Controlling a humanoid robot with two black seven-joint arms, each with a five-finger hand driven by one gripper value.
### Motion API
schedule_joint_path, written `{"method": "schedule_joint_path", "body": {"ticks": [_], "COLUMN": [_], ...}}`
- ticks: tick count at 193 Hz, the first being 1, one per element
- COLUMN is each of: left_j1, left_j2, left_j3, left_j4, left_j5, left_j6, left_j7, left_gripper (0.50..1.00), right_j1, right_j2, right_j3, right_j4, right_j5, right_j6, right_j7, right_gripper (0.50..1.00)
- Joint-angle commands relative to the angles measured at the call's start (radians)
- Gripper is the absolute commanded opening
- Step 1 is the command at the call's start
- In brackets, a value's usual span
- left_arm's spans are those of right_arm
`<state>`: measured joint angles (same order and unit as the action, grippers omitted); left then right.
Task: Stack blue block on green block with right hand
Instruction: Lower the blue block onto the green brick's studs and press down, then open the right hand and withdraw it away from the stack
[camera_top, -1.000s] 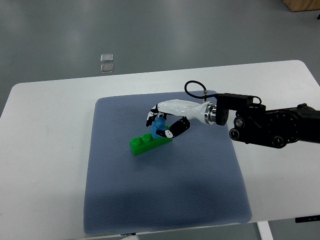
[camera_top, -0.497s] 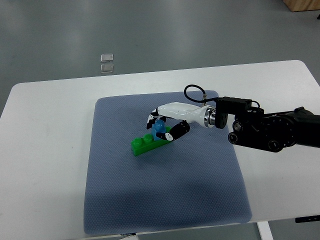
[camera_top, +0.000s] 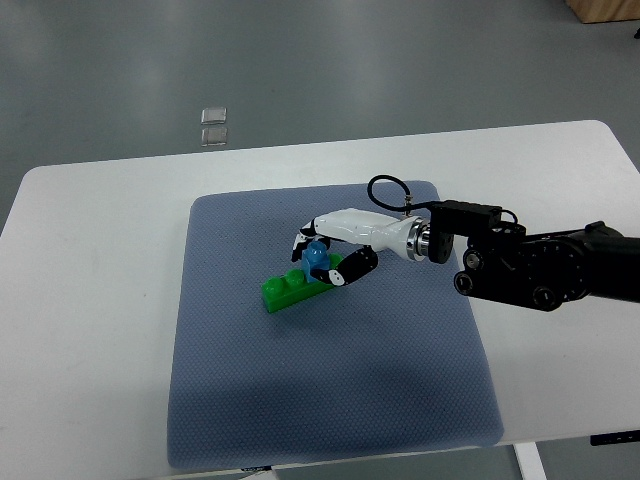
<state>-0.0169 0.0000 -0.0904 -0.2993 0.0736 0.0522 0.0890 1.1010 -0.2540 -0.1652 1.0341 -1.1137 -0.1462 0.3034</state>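
Floor: grey and smooth, with soft pale reflections, filling the upper part of the view (camera_top: 330, 60).
Floor marks: two small pale square plates (camera_top: 214, 125), one just behind the other, beyond the table's far edge.
Table: white top with rounded corners (camera_top: 90, 300), spanning nearly the full width.
Mat: blue-grey textured pad (camera_top: 330, 390) lying on the table's middle, rounded corners, near edge close to the table's near edge.
Corner: a tan wooden piece (camera_top: 605, 10) at top right, cut off by the frame.
Light: even and diffuse; faint shadows on the mat.
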Motion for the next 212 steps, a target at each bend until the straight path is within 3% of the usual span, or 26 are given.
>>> {"method": "schedule_joint_path", "body": {"ticks": [1,174,188,193,212], "left_j1": [0.000,0.000,0.000,0.000,0.000], "left_j2": [0.000,0.000,0.000,0.000,0.000], "left_j3": [0.000,0.001,0.001,0.001,0.001], "left_j4": [0.000,-0.003,-0.003,-0.003,-0.003], "left_j5": [0.000,0.000,0.000,0.000,0.000], "left_j6": [0.000,0.000,0.000,0.000,0.000], "left_j7": [0.000,0.002,0.002,0.002,0.002], "left_gripper": [1.000,1.000,1.000,1.000,1.000], "right_j1": [-0.006,-0.043,-0.043,-0.043,-0.044], "right_j2": [0.001,0.007,0.006,0.006,0.002], "right_j3": [0.000,0.001,0.001,0.001,0.001], "right_j4": [-0.005,-0.008,-0.008,-0.008,-0.008], "right_j5": [0.000,-0.002,0.000,0.000,0.005], "right_j6": [-0.006,-0.044,-0.044,-0.044,-0.046], "right_j7": [0.000,0.023,0.023,0.023,0.025], "right_gripper": [0.584,0.588,0.619,0.672,0.795]}}
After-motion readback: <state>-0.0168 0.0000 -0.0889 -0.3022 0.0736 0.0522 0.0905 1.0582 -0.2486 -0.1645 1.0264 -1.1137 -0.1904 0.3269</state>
